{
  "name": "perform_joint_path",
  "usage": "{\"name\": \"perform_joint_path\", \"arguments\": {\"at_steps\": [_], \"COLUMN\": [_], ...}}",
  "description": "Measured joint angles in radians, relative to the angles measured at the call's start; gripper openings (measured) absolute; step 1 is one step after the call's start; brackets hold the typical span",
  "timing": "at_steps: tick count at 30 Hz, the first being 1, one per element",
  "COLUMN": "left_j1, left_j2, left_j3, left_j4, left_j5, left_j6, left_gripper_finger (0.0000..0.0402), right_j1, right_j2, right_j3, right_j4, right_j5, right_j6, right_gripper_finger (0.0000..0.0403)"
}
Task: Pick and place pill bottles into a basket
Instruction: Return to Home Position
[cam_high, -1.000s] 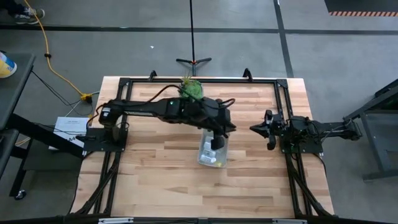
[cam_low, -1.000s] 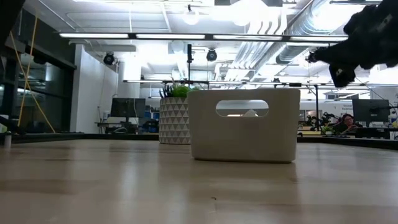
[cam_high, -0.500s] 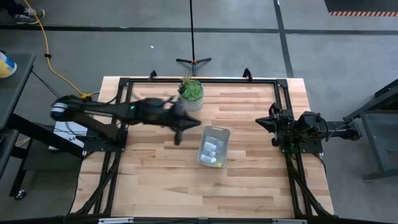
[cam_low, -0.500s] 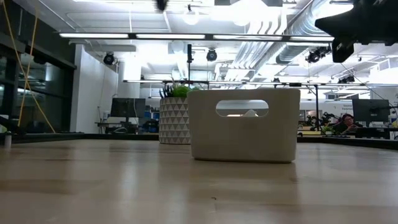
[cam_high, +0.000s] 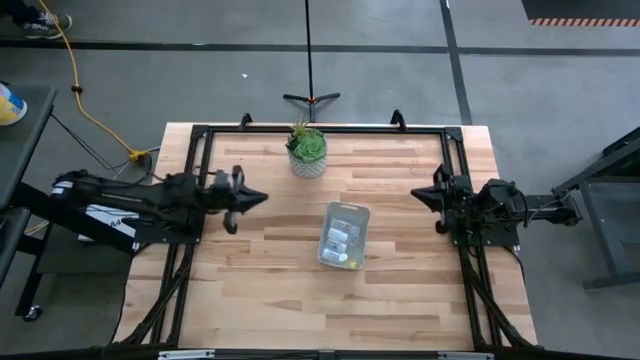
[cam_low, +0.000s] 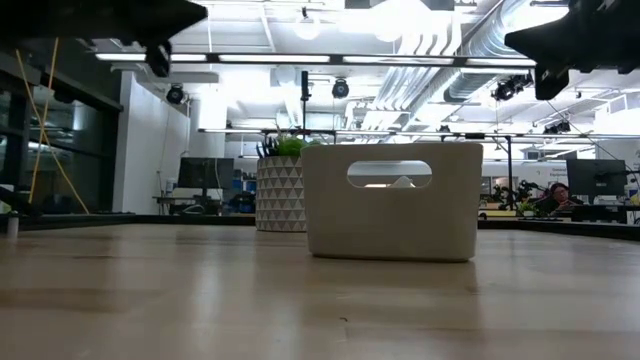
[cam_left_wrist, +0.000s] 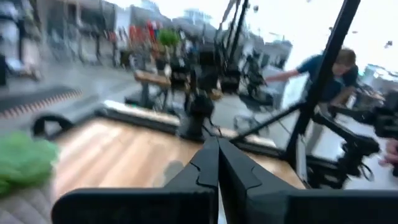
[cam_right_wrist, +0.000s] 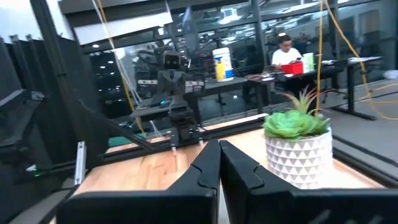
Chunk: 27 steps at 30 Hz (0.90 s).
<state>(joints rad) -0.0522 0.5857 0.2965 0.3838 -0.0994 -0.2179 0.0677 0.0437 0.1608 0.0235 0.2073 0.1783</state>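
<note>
— Where is the basket (cam_high: 349, 205) relative to the two arms?

— Near the middle of the worktop (cam_high: 250, 290), between them and touching neither. The left end effector (cam_high: 258, 196) hangs above the left part of the worktop, well to the basket's left. The right end effector (cam_high: 418, 195) hangs by the right edge, well to the basket's right. The basket lies slightly nearer than both.

— Are they holding anything?

— No. The right gripper's two dark fingers are pressed together at the tips and the left's are slightly apart, with nothing between them.

— And the pill bottles (cam_high: 342, 238)?

— All the ones I can see are inside the basket, lying on its floor. From above they are small whitish pieces close together, and I cannot count them with certainty. None lies on the bare wood.

— How does the basket look?

— It is pale, rectangular and rounded at the corners, and its long side runs near to far, a little askew. From table height, its end wall shows an oval handle slot, with a bit of white behind it. The potted plant (cam_high: 307, 150) stands farther back and to its left, apart from it.
</note>
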Motion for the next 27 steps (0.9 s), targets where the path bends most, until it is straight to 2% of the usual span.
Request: {"name": "perform_joint_path", "arguments": {"at_steps": [3, 8, 14, 19, 24, 27], "left_j1": [0.0, 0.0, 0.0, 0.0, 0.0, 0.0], "left_j2": [-0.098, -0.23, -0.424, -0.584, -0.567, -0.579], "left_j3": [-0.039, -0.096, -0.184, -0.247, -0.283, -0.284], "left_j4": [-0.026, -0.216, -0.205, -0.223, -0.227, -0.235], "left_j5": [-0.015, -0.021, -0.145, -0.115, -0.093, -0.097], "left_j6": [0.055, 0.028, 0.049, 0.081, 0.067, 0.056], "left_gripper_finger": [0.0024, 0.0022, 0.004, 0.0022, 0.0023, 0.0036], "right_j1": [0.0, 0.0, 0.0, 0.0, 0.0, -0.001], "right_j2": [0.0, 0.0, 0.0, 0.0, 0.0, -0.001], "right_j3": [0.0, 0.001, 0.001, -0.027, -0.114, -0.151], "right_j4": [0.0, -0.026, -0.12, -0.071, 0.033, 0.052], "right_j5": [0.037, 0.027, 0.027, 0.022, 0.016, 0.011], "right_j6": [-0.004, -0.015, 0.027, 0.006, 0.015, 0.046], "right_gripper_finger": [0.0, 0.0, 0.0, 0.0, 0.0, 0.0]}}
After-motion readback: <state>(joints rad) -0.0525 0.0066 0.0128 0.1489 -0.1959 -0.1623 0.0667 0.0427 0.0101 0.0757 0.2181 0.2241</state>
